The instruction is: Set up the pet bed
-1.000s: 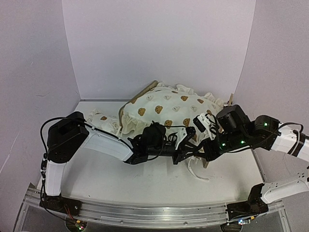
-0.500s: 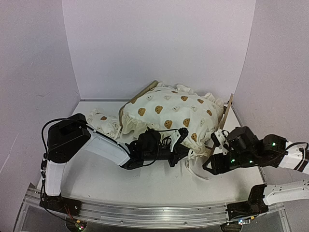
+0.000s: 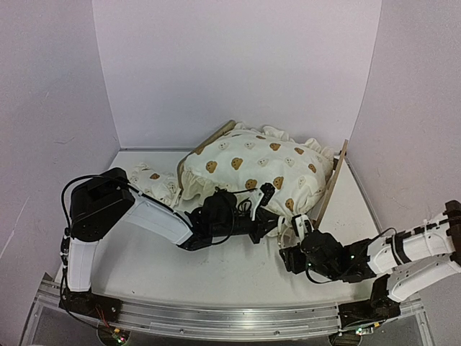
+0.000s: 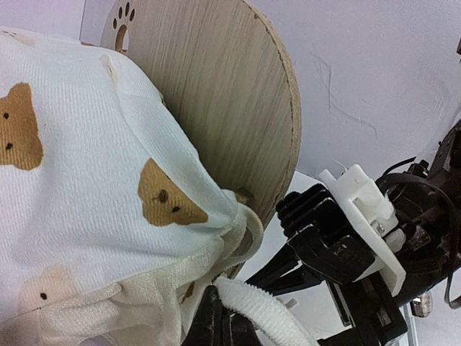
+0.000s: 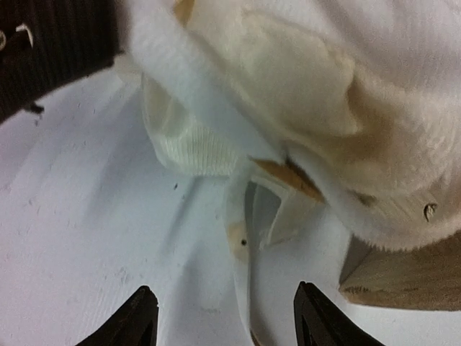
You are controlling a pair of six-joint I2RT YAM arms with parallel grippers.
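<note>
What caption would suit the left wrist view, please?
Left gripper shut on a white tie, under the bear-print cushion and paw-print headboard.

cushion (image 3: 248, 164): cream, brown bear-face print | pillow (image 3: 155, 182): cream, bear print | pet bed (image 4: 216, 101): light wood grain | table (image 3: 209, 277): white

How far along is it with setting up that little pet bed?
Done: the big bear-print cushion lies on the wooden pet bed. In hand: the left claw is shut on one white cushion tie, while the right claw hangs open, short of another loose tie by the frame's corner. To do: the ties look unfastened, and the small pillow lies beside the bed, not on it.
</note>
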